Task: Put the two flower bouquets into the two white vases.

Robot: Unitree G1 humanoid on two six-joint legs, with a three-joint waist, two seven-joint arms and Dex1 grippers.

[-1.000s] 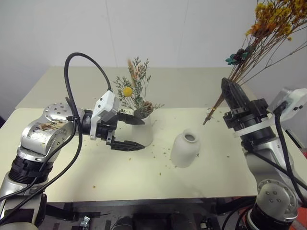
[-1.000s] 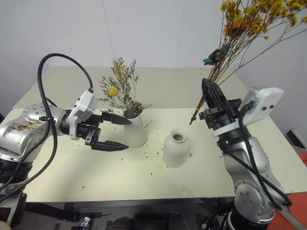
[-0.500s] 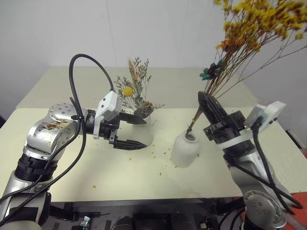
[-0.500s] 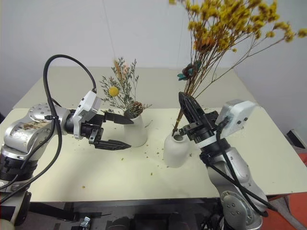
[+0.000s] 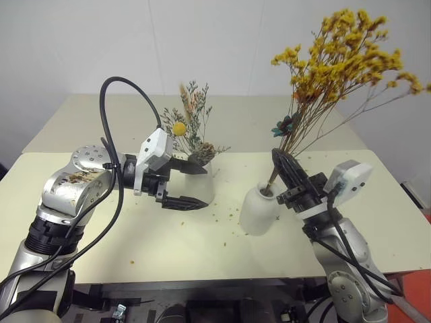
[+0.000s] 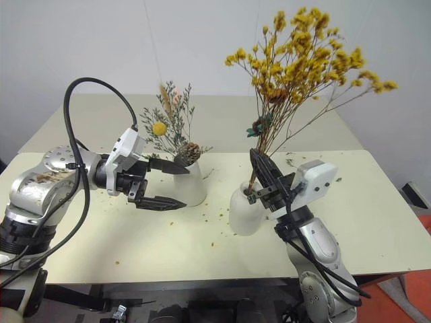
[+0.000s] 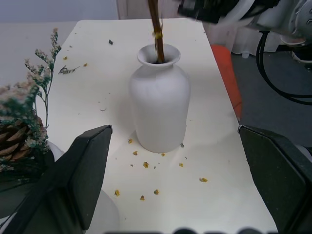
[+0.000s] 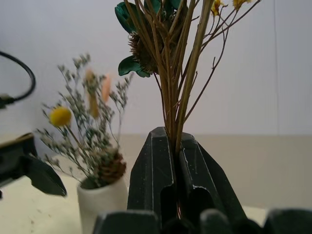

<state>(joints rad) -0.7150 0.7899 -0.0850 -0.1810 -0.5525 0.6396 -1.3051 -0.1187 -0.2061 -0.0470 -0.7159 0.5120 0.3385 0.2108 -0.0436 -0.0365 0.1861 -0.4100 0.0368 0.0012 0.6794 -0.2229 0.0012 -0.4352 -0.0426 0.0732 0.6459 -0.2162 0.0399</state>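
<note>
Right claw (image 6: 259, 176) is clamped on the yellow-orange bouquet (image 6: 306, 60), stems apparently just inside the short vase (image 6: 244, 210) on the counter (image 6: 168, 235). Stems should be lowered straight before release. Left claw (image 6: 158, 183) is held wide, empty, beside the filled tall vase (image 6: 190, 182).

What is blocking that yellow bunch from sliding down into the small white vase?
Nothing visible. The right gripper is shut on the yellow-orange bouquet, and its stems already enter the open neck of the short vase. The left gripper hangs open, apart from it.
</note>
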